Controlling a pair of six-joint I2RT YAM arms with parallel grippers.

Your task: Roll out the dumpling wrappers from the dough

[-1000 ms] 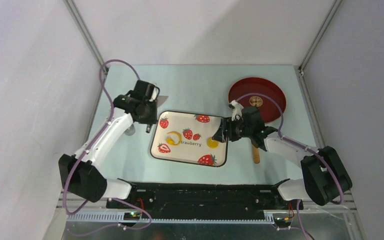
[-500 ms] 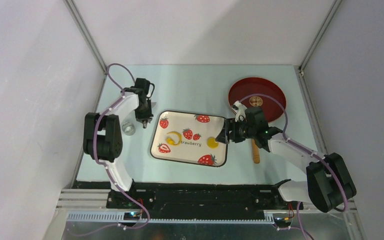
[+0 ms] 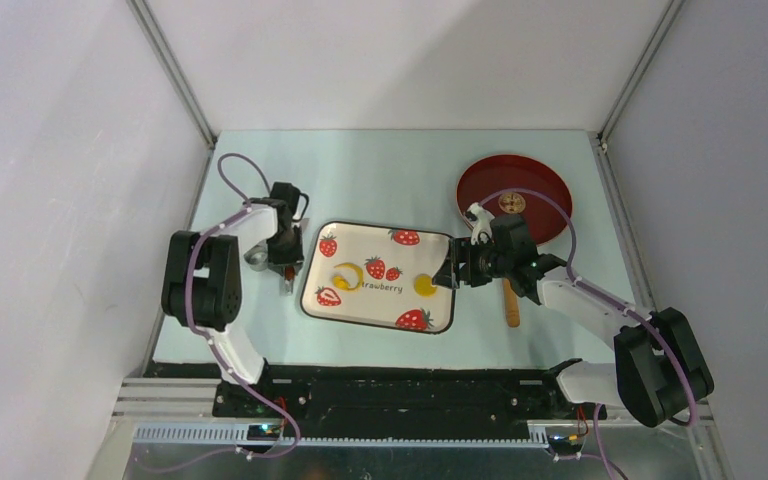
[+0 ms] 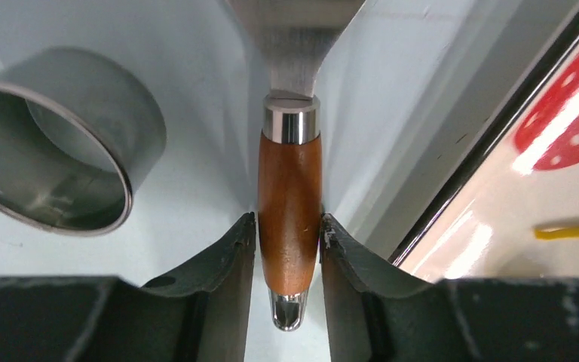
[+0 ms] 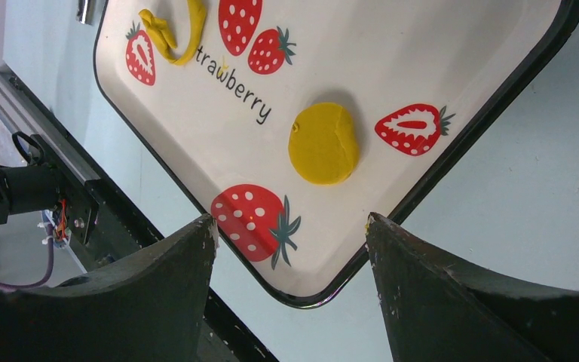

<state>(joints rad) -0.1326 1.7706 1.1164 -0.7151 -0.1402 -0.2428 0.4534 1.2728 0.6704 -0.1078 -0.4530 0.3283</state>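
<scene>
The left claw is pinching a wooden-handled tool by its brown grip. The tool's metal blade runs out of the top of the wrist view, so its shape is hard to tell. Just beside it on the bench stands a metal ring cutter, partly cut off at the left edge. From above, the arm hides most of that tool.

The right claw hangs spread wide over the right edge of the strawberry tray, gripping nothing. A yellow dumpling wrapper lies flat on the tray between its fingers. The ring-shaped yellow dough sits nearer the tray's middle. A tan emblem marks the middle of the red plate, small and blurry. A wooden stick pokes out from under the right arm
</scene>
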